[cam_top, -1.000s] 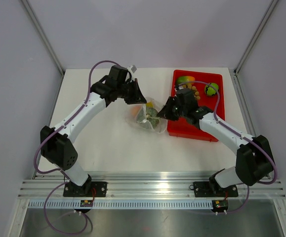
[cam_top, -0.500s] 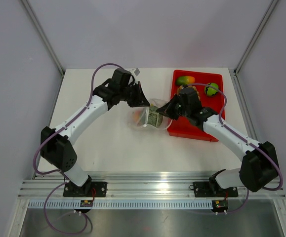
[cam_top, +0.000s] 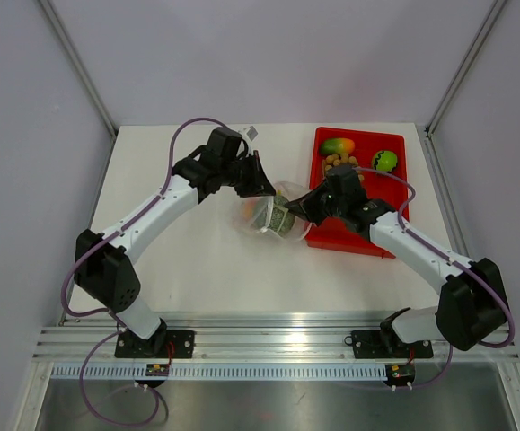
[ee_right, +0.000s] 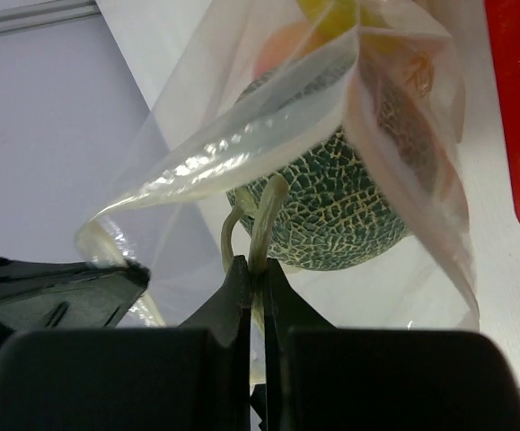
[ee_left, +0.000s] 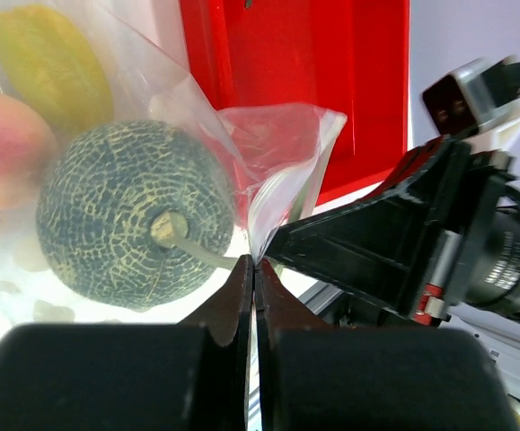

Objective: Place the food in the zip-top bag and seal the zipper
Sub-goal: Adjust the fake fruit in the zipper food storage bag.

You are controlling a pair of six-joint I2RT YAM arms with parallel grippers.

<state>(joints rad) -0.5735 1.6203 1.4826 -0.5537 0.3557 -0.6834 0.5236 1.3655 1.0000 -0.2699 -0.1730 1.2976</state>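
The clear zip-top bag (cam_top: 261, 212) lies on the table left of the red tray. My left gripper (cam_top: 266, 188) is shut on the bag's upper mouth edge (ee_left: 253, 262). My right gripper (cam_top: 298, 206) is shut on the stem (ee_right: 261, 241) of the netted melon (ee_right: 336, 208) and holds it in the bag's mouth. The zipper (ee_right: 228, 154) runs as a glossy strip along the open mouth. An orange-peach fruit (ee_left: 4, 148) and a yellow piece (ee_left: 51, 61) lie inside the bag. A mango (cam_top: 338, 145), a longan cluster (cam_top: 339, 162) and a small watermelon (cam_top: 384, 161) lie in the tray.
The red tray (cam_top: 399, 211) stands at the right of the white table, touching the bag's side. Both arms meet over the bag. Grey walls close in the table at left, back and right, and a metal rail runs along the near edge.
My right gripper has closed on the melon's stem at the bag's mouth. My left gripper has shifted a little right and down with the bag's edge.
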